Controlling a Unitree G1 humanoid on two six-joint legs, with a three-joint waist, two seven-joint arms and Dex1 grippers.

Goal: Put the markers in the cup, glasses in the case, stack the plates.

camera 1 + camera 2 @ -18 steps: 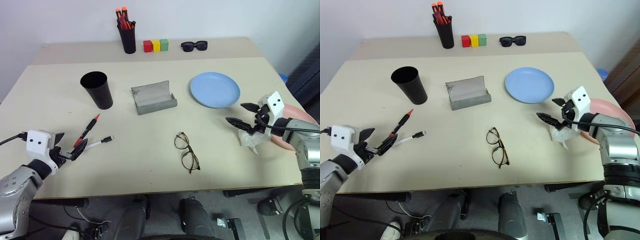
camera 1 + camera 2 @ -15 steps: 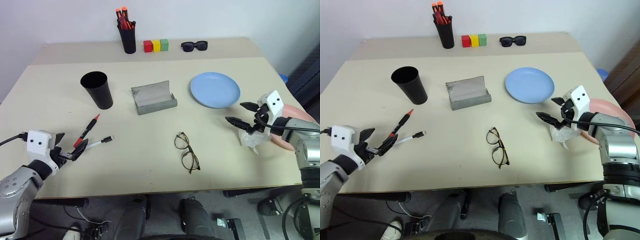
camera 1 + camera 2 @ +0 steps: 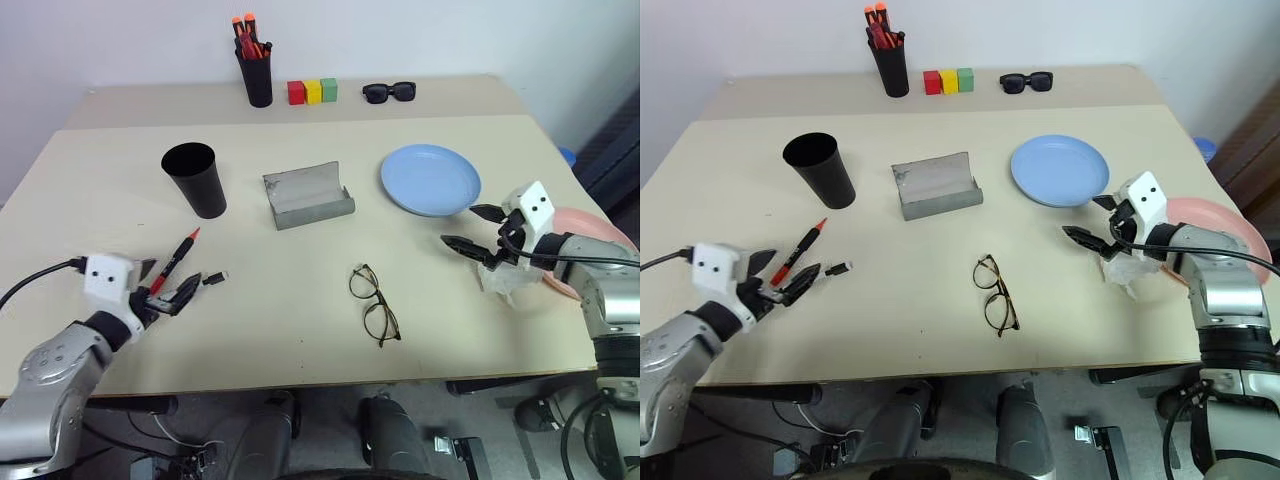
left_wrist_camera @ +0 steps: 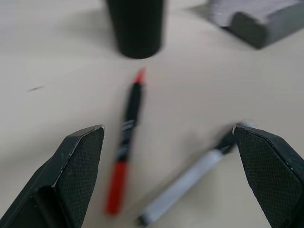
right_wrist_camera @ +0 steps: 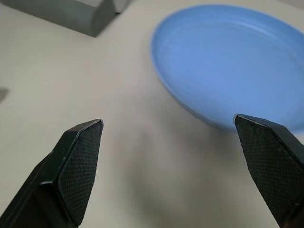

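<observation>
Beige desk (image 3: 300,330), markers (image 4: 124,142) lying flat between wide-apart left tool (image 4: 173,156) fingers (lined up for pickup), cup (image 3: 194,180) beyond, right tool (image 3: 478,231) spread beside blue plate (image 3: 430,180)

2 markers lie at lower left: the red-and-black marker (image 3: 176,258) angled with its red tip up, the white marker (image 4: 186,182) just beside it. Black cup (image 3: 194,179) stands upright, upper left. Grey case (image 3: 307,196) sits open mid-frame. Glasses (image 3: 373,304) lie unfolded, lower center. Blue plate (image 3: 430,179) right of center, pink plate (image 3: 585,250) at the right edge.
</observation>
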